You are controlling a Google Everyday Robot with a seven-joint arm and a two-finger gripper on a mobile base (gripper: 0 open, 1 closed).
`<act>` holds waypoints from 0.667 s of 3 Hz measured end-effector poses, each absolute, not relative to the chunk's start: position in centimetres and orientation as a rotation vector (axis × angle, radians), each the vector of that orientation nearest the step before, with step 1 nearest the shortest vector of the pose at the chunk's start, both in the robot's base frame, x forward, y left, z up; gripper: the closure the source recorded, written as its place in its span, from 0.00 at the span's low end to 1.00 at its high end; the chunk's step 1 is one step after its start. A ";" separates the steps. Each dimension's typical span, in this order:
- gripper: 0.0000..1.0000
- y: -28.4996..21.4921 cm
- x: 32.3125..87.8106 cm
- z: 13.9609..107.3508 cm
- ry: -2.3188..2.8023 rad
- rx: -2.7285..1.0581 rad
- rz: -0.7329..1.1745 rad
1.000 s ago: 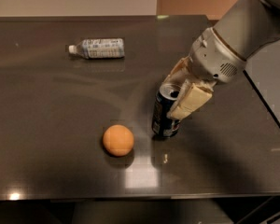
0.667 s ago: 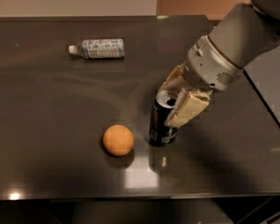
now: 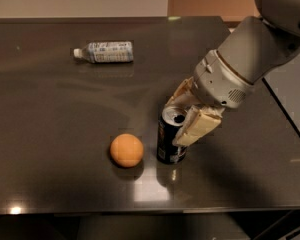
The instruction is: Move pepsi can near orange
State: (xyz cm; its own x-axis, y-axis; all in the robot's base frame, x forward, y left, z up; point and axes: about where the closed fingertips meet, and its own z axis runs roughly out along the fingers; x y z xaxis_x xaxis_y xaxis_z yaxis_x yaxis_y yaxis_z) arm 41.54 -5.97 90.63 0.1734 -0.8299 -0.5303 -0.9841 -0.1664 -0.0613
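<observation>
Shows a pepsi can [image 3: 168, 146] standing upright on a dark glossy table [image 3: 60, 114], long axis vertical, silver top and its opening facing up. Straddles that can near the rim with the gripper [image 3: 180, 119], reaching down and in from the view's right on a thick white arm [image 3: 250, 54]. Keeps one cream finger [image 3: 197, 126] by the can's near right side and sets the other behind the far side, so open around the can, not closed. Places the orange [image 3: 126, 150] to the view's left of the can, near but not touching, with a narrow strip of bare table between and both at about the same depth. Probably calls for no more than a small sideways shift toward the orange, or simply a withdrawal of the gripper, with the can kept vertical. Hides the can's upper right side and the far finger behind the gripper. Base contact with the table: plain to see. Includes a clear plastic bottle [image 3: 104, 52] lying on its side, well apart at the back, left of centre.
</observation>
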 end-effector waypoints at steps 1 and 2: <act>0.00 -5.7 41.2 90.1 1.695 -2.084 0.563; 0.00 -5.7 41.2 90.1 1.695 -2.085 0.564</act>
